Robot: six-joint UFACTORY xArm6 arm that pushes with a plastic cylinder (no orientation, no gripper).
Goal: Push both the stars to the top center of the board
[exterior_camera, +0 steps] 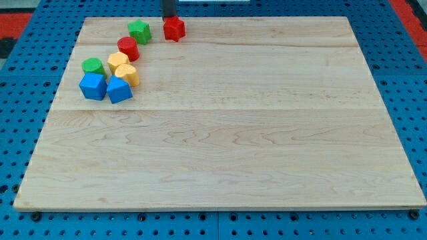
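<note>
A red star [174, 29] lies near the board's top edge, left of centre. A green star [139, 31] lies just to its left, apart from it. My tip [169, 18] is at the view's top, directly above the red star and touching or nearly touching its upper edge. The rod comes down from the top border of the view.
A red cylinder [128, 49] lies below the green star. Below it cluster a green cylinder [93, 66], two yellow blocks [119, 62] [127, 75] and two blue blocks [93, 86] [119, 89]. The wooden board [233, 133] lies on a blue pegboard.
</note>
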